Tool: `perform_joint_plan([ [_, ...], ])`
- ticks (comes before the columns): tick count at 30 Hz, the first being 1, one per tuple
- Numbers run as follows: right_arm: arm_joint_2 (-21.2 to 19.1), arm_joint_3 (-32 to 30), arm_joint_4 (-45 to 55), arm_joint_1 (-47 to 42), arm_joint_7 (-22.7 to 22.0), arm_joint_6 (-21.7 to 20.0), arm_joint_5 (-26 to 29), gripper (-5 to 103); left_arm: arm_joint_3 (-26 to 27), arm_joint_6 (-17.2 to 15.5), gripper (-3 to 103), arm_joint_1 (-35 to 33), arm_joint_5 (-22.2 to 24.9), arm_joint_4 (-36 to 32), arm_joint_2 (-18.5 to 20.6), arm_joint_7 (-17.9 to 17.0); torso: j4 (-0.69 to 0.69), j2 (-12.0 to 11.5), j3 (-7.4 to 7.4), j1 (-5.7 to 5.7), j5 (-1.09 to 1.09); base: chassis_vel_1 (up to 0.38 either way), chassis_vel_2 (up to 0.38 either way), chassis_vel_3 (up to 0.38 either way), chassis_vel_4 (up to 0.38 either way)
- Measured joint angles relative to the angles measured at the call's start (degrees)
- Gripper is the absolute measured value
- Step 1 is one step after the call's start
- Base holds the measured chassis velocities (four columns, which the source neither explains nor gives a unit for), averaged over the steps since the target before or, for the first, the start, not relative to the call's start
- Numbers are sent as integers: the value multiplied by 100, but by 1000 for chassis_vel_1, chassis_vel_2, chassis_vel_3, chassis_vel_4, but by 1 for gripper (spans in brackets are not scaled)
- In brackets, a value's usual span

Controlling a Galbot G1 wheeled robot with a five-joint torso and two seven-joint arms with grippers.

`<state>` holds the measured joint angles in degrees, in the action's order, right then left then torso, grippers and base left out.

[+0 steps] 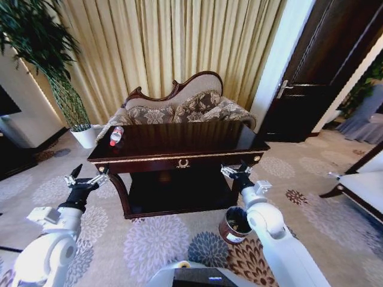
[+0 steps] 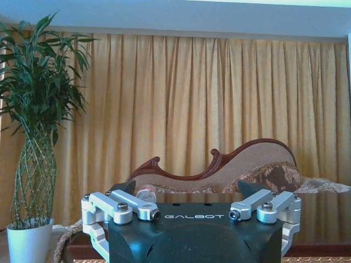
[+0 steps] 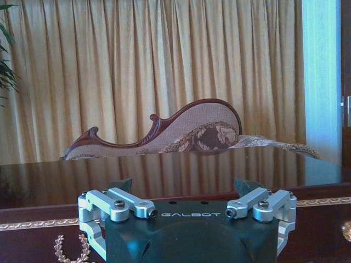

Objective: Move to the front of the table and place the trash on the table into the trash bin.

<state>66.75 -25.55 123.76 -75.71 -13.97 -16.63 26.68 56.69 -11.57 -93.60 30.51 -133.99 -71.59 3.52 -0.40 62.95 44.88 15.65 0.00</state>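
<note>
Two arms reach forward in the head view, one at each front corner of the dark glossy worktop (image 1: pixel 179 143). The left claw (image 1: pixel 84 177) hangs off the worktop's left front corner with its fingers spread apart, holding nothing. The right claw (image 1: pixel 235 172) sits close to the right front corner, fingers parted and empty too. A small bottle (image 1: pixel 116 136) with a red cap lies near the worktop's left edge; no paper scraps can be made out on the surface from here. The trash bin (image 1: pixel 234 225) stands on the patterned carpet (image 1: pixel 161 242) beside the worktop's right front leg, partly hidden by the right arm. Behind the worktop is a carved sofa (image 1: pixel 179 107) against gold curtains (image 1: pixel 167 42), with a potted plant (image 1: pixel 57 66) off to the left.

From the left wrist view, the left claw (image 2: pixel 192 193) is open, with the bottle (image 2: pixel 146 193) just past one fingertip, the sofa back beyond.

From the right wrist view, the right claw (image 3: pixel 187 189) stands open before the worktop's (image 3: pixel 164 175) gold-trimmed front edge.
</note>
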Motion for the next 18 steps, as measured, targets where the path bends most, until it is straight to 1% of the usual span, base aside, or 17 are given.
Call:
perform_joint_plan([
  [6, -37, 109, 46, 60, -49, -86, 33, 100, 5, -2, 100, -24, 0, 18, -1, 0, 0, 0, 0, 0, 0, -67, 67, 73, -63],
  [18, -49, 347, -61, 228, -59, -106, 26, 100, 12, -2, 100, -41, -17, 17, -31, 0, 0, 0, 0, 0, 0, -80, 71, 72, -69],
])
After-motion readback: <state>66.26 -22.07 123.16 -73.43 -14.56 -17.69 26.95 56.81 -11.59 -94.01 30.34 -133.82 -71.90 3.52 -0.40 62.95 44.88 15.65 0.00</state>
